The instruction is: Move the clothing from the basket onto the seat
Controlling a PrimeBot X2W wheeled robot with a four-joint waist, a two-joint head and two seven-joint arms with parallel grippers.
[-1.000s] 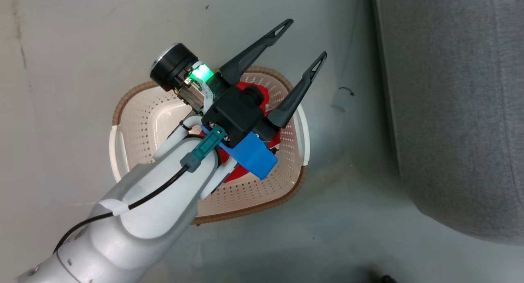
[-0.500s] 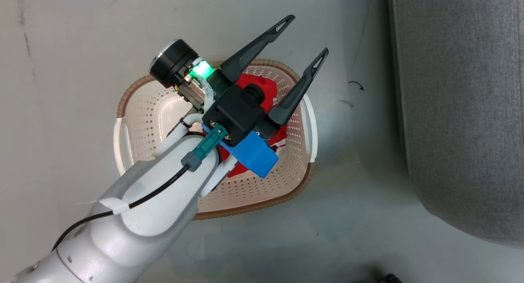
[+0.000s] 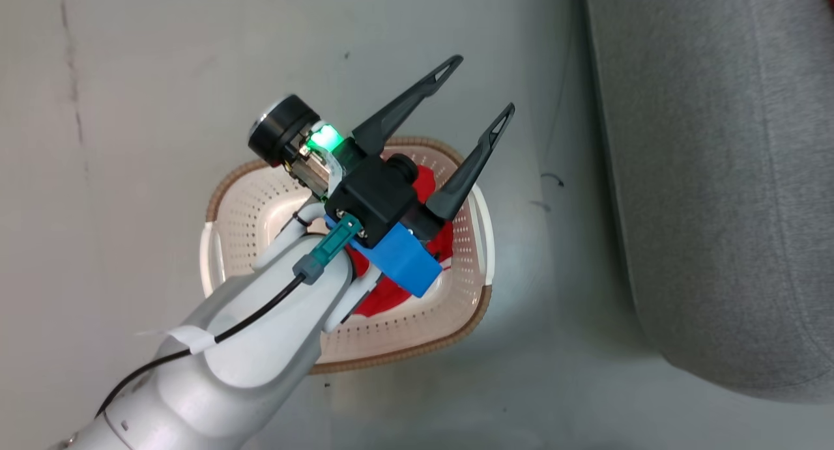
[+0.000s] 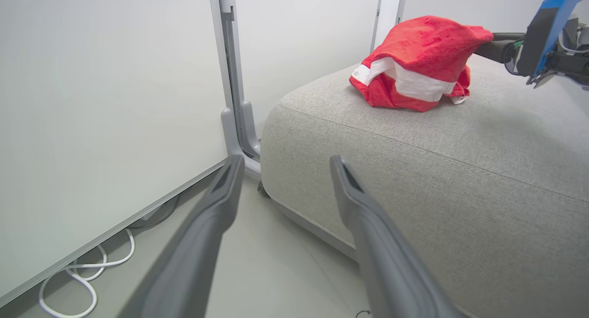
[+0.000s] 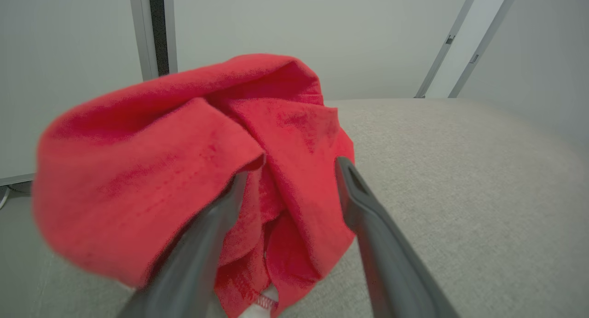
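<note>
Left gripper (image 3: 483,84) gapes empty over basket (image 3: 251,209), arm (image 3: 260,333) half-hiding red garment (image 3: 391,300); right gripper (image 5: 292,168) parted, draped by second garment (image 5: 152,170) on seat (image 5: 460,170).

I see the pale grey floor (image 3: 130,79) carrying the basket (image 3: 244,222) and, near it, the seat (image 3: 717,176). A bunched red garment (image 4: 414,60) with white trim lies on the seat, and a white cable (image 4: 87,272) loops on the floor.
</note>
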